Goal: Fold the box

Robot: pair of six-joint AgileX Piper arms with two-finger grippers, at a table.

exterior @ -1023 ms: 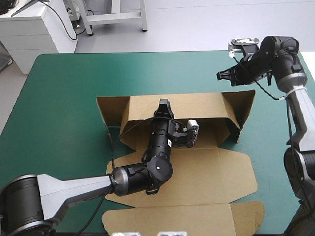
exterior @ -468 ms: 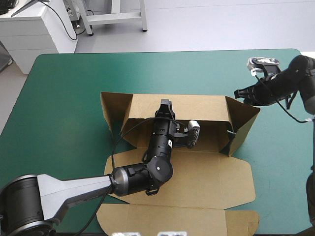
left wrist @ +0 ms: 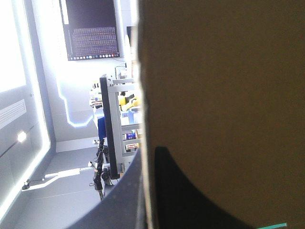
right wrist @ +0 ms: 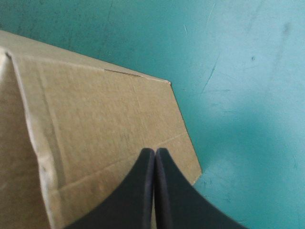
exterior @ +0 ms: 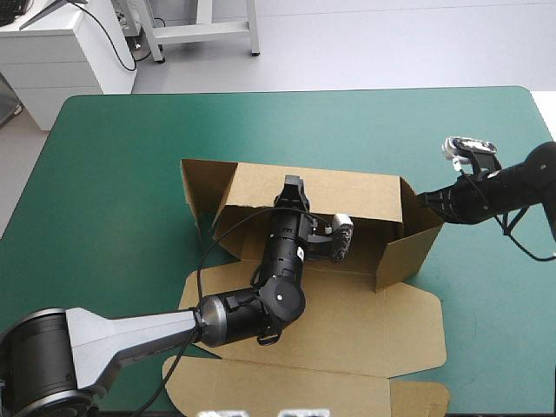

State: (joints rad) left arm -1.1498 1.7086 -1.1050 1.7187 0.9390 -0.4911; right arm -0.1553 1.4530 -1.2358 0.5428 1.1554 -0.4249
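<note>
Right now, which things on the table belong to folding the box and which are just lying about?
Job: brown cut-board box, walls partly raised; left black-fingered gripper, shut on its far wall; right gripper, shut, at its right flap.
Other: teal-green table cover.

The left gripper (left wrist: 148, 160) nips the box (left wrist: 219, 86) edge between its black fingers (left wrist: 181, 200) (one on each face), a teal-green cover (left wrist: 276, 225) sliver beside.

box (exterior: 347, 187) walls hem the left gripper (exterior: 293, 184); teal-green cover (exterior: 122, 148) beyond lies free
</note>
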